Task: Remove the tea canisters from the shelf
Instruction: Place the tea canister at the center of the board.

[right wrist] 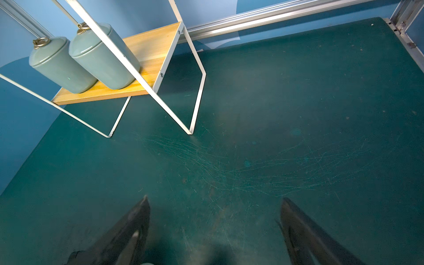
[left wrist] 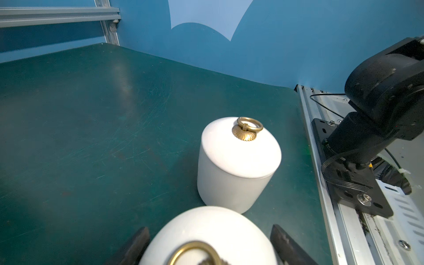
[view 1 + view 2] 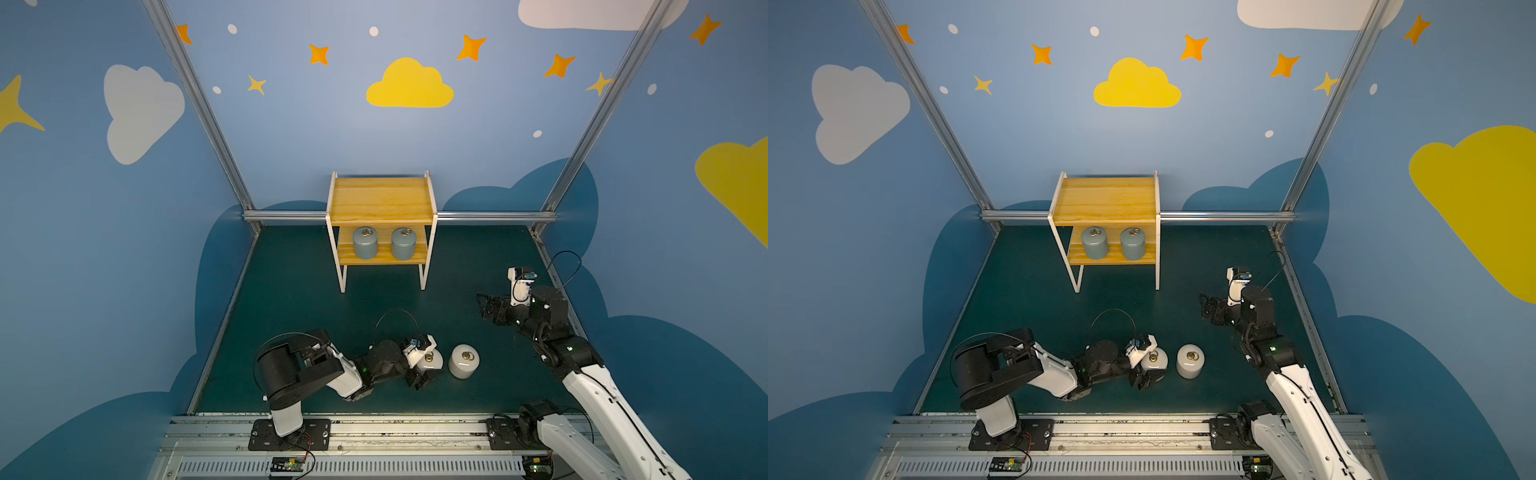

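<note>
The left claw [image 2: 210, 231] was closed on a white canister [image 3: 432, 362]. Its black fingers [image 2: 140, 243] lay against both sides of the body. That canister stood upright on the green mat [image 3: 291, 311], near the front edge. It was short and round, with a domed lid and a brass ring on top. Just beside it, on the robot's right and not touching, stood a second white canister [image 3: 463, 362] of the same make. Its ring [image 2: 249, 125] sat on a fluted brass base.

The right claw [image 1: 214, 199] hung open and empty over bare, scratched mat, well right of the shelf [image 3: 380, 199].

The shelf stood at the back of the mat, its top board bare. On the lower board stood one grey canister [image 3: 365, 245] and another grey canister [image 3: 403, 245], side by side and upright, close together. The top board roofed them over, and the white frame [image 1: 197, 98] flanked them. In the right wrist view a frame bar crossed in front of the nearer one.
</note>
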You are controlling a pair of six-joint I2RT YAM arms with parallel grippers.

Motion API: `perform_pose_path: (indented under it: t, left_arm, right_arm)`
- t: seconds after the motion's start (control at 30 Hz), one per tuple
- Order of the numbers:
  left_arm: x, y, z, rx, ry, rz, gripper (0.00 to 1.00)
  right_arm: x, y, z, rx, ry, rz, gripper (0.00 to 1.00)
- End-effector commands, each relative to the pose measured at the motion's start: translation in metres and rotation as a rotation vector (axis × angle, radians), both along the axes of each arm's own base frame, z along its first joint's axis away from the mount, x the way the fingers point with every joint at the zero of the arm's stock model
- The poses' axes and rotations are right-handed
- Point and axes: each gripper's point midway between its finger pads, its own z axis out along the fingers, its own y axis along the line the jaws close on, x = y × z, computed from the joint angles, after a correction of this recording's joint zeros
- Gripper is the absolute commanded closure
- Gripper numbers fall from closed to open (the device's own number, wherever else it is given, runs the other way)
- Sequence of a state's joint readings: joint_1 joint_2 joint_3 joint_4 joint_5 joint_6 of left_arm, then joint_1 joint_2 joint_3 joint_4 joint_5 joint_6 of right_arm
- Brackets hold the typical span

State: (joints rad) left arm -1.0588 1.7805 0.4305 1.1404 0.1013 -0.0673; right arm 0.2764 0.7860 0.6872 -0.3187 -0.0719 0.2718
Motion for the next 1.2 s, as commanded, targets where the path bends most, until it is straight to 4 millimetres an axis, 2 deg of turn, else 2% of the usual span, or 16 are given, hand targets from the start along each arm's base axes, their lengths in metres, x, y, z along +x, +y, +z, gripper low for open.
perform_pose_path:
  t: [0.0, 0.37, 0.73, 0.9, 1.17]
  left_arm:
    - [0.004, -0.004, 0.002, 0.009, -0.014, 0.002, 0.21]
    - [0.009, -0.012, 0.003, 0.012, -0.036, -0.002, 0.23]
    - [0.011, -0.005, 0.002, 0.028, -0.034, 0.027, 0.06]
    - [0.007, -0.001, 0.010, 0.033, -0.027, 0.021, 0.04]
    - [0.009, 0.014, 0.044, 0.061, -0.075, 0.060, 0.00]
  right_arm:
    - [0.000, -0.001, -0.002, -0.002, -0.005, 0.001, 0.10]
    - [-0.001, -0.001, -0.001, -0.002, -0.006, 0.005, 0.10]
    - [-0.001, 0.000, -0.002, -0.003, -0.002, 0.012, 0.10]
    - [-0.002, 0.005, -0.003, -0.007, 0.009, 0.044, 0.09]
    - [-0.008, 0.035, -0.001, -0.014, 0.032, 0.178, 0.10]
